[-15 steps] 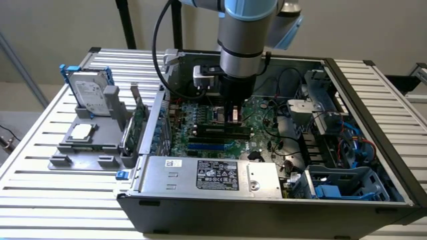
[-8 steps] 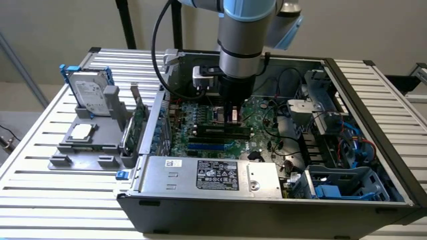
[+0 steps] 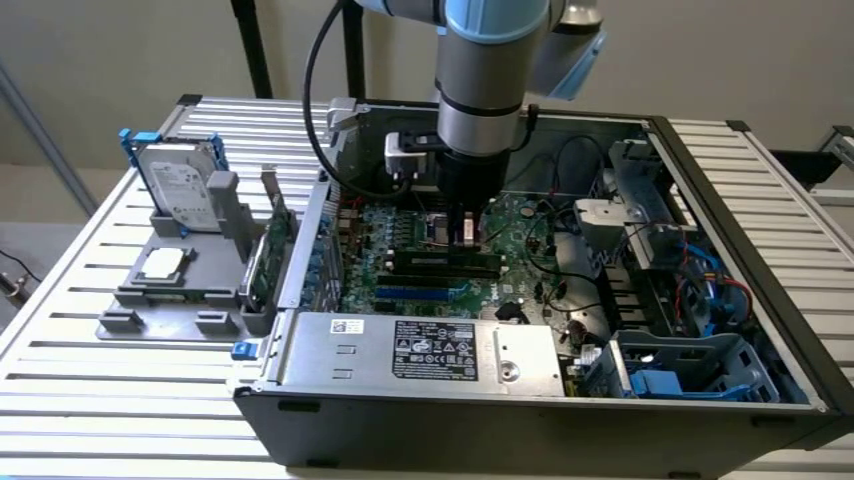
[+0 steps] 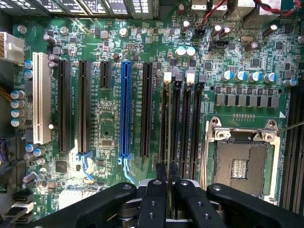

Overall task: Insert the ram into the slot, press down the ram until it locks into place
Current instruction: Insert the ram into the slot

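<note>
My gripper (image 4: 169, 199) is shut on the ram (image 4: 169, 128), which the wrist view shows edge-on as a thin dark line between the two black fingers (image 4: 156, 202). The ram hangs lengthwise over the parallel black memory slots (image 4: 185, 133) and lines up with the two slots nearest the blue one. I cannot tell whether it touches a slot. White end latches (image 4: 167, 77) sit at the slots' far ends. In the exterior view the gripper (image 3: 467, 238) reaches straight down into the open computer case, just above the black slots (image 3: 434, 263) on the green motherboard.
Beside the memory slots are a bright-blue slot (image 4: 125, 109), longer black expansion slots (image 4: 84, 104) and the metal-framed processor socket (image 4: 240, 166). A power supply (image 3: 420, 350) lies along the case front. Outside the case stand an upright green card (image 3: 276, 250) and a hard drive (image 3: 180, 190).
</note>
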You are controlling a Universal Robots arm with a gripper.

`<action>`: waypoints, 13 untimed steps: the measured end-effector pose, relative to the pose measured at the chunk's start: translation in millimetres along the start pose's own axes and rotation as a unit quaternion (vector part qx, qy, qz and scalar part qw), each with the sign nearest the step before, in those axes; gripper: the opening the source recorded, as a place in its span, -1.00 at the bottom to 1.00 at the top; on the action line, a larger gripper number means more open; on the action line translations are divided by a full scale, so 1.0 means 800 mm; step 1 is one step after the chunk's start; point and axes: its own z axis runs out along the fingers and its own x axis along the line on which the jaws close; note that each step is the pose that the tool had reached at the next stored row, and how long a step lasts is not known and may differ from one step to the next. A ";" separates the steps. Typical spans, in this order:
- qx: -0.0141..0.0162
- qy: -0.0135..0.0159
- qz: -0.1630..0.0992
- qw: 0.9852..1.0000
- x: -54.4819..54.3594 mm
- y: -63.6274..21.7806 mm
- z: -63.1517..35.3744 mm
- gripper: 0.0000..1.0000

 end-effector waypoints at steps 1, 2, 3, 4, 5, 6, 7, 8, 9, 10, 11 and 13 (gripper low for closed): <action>0.000 0.000 0.000 1.000 0.000 0.000 0.000 -0.73; 0.001 0.001 0.000 1.000 0.000 0.000 0.001 -0.73; 0.001 0.002 0.000 1.000 0.000 0.000 0.002 -0.73; 0.001 0.003 0.000 1.000 0.000 0.000 0.002 -0.73; 0.001 0.003 0.000 1.000 0.000 0.000 0.003 -0.73; 0.002 0.004 0.000 1.000 0.000 0.000 0.003 -0.73; 0.002 0.004 0.000 1.000 0.000 0.000 0.003 -0.73; 0.002 0.005 0.000 1.000 0.000 0.000 0.003 -0.69; 0.002 0.005 0.000 1.000 0.000 0.000 0.003 -0.69; 0.002 0.005 0.000 1.000 0.000 0.000 0.003 -0.57; 0.002 0.005 0.000 1.000 0.000 0.000 0.002 -0.57; 0.001 0.005 0.000 1.000 0.000 0.000 -0.003 -0.57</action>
